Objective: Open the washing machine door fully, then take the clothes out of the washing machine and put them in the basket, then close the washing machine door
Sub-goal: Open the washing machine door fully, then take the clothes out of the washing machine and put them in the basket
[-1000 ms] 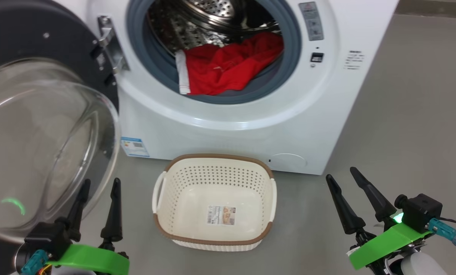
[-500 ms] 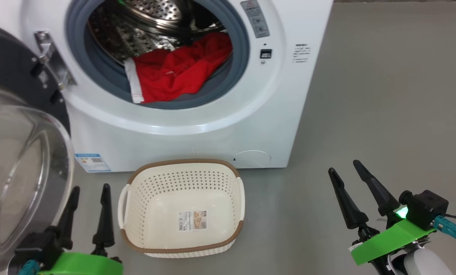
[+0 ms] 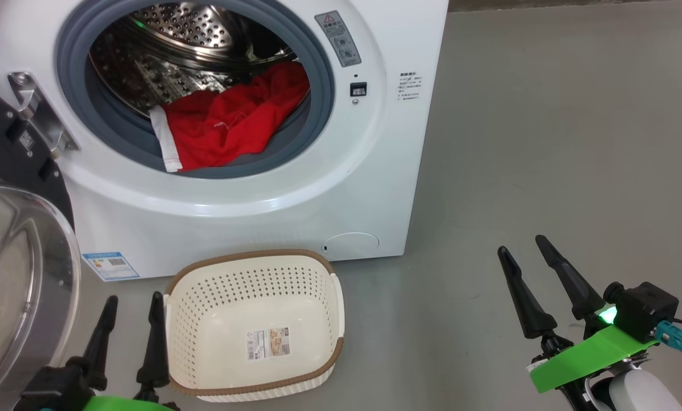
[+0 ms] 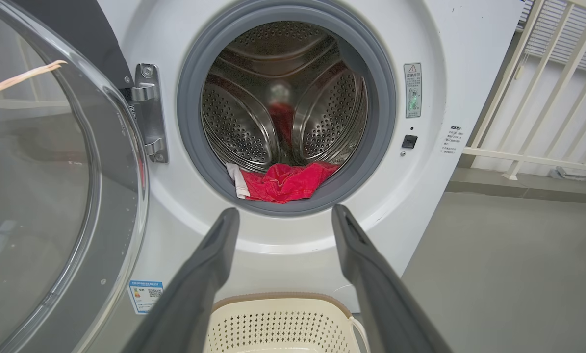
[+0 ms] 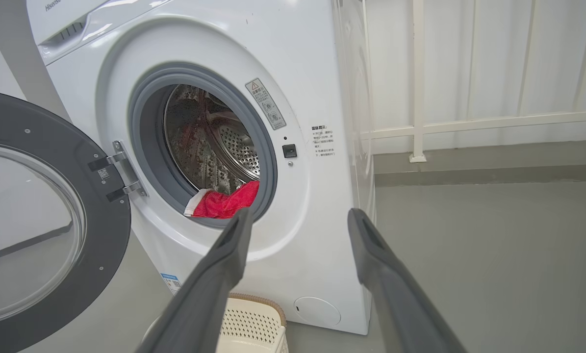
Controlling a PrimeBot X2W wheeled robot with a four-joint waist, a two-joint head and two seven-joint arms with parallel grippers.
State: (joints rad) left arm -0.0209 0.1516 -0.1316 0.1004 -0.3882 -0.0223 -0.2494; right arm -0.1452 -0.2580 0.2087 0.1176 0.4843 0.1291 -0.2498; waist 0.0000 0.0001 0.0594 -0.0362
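Washing machine door [image 3: 15,268] hangs open, left; clothes [image 3: 226,128] lie at the near lip of the drum [image 3: 169,34], basket [image 3: 249,285] below; left gripper [image 3: 134,298] and right gripper [image 3: 521,244] gape wide, empty

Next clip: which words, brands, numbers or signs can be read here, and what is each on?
"Hisense": washing machine, top panel.
Warning sticker beside the drum opening: red triangle sign, print too small.
Black print right of it: too small.
Blue label with QR code, lower front: too small.
Paper label inside the basket: barcode, text unreadable.
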